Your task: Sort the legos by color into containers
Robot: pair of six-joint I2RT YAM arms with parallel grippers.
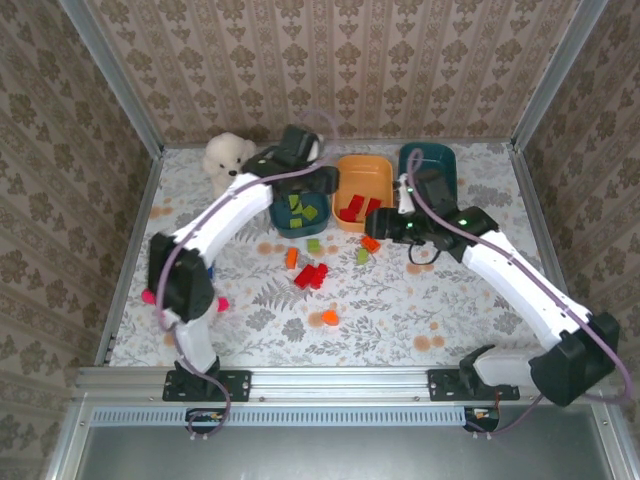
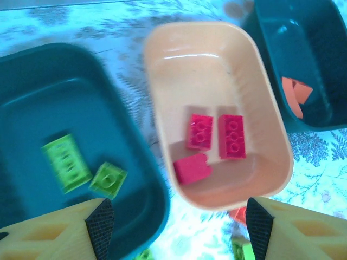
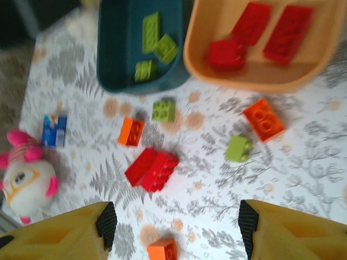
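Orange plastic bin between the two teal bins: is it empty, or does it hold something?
Not empty: the orange rounded plastic bin holds three red plastic bricks on its floor.

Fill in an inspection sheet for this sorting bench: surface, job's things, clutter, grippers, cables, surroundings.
Surface: floral-print tabletop, bricks scattered mid-table.
Job's things: left teal bin holds three green bricks; orange bin holds three red bricks; right teal bin holds orange bricks. Loose: two green legos, three orange legos, a red cluster.
Clutter: white plush dog, pink doll, small blue item.
Grippers: left gripper jaws open, nothing between; right gripper likewise.
Cables: one cable along each arm.
Surroundings: patterned wallpaper, metal frame.
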